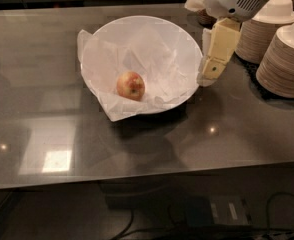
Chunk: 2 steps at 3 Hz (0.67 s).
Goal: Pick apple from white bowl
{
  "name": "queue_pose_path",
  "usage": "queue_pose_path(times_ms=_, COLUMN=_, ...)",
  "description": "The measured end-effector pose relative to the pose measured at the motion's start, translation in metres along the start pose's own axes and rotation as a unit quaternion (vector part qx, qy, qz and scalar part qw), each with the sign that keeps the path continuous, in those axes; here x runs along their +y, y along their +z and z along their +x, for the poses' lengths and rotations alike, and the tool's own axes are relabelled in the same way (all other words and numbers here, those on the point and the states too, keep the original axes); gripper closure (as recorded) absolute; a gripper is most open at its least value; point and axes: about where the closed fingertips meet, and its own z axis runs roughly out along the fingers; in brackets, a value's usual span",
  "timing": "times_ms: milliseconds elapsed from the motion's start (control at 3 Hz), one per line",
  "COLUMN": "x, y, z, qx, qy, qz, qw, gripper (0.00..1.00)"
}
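Note:
The apple (131, 85) is small and yellow-orange with a red blush. It lies left of centre inside the white bowl (137, 19), on the crinkled white paper liner (159, 54). The bowl stands on the dark glossy table (47, 99). My gripper (207, 77) is cream-coloured and hangs down from the white arm (234, 1) at the upper right. It is just outside the bowl's right rim, above the table, well to the right of the apple. It holds nothing that I can see.
Two tall stacks of beige paper bowls (265, 36) (287, 61) stand at the right, close behind the gripper. A dark container (205, 18) sits behind the arm. The table's front edge (147, 176) runs across below, with cables on the floor.

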Motion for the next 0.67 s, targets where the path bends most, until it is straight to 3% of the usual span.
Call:
queue_pose_path(times_ms=333, x=-0.004, y=0.001, z=0.001, qx=-0.009, qy=0.005, qz=0.007, qw=0.9999, gripper=0.00)
queue_pose_path(times_ms=667, x=-0.020, y=0.020, z=-0.014, qx=-0.042, qy=-0.007, qz=0.007, qw=0.9991, gripper=0.00)
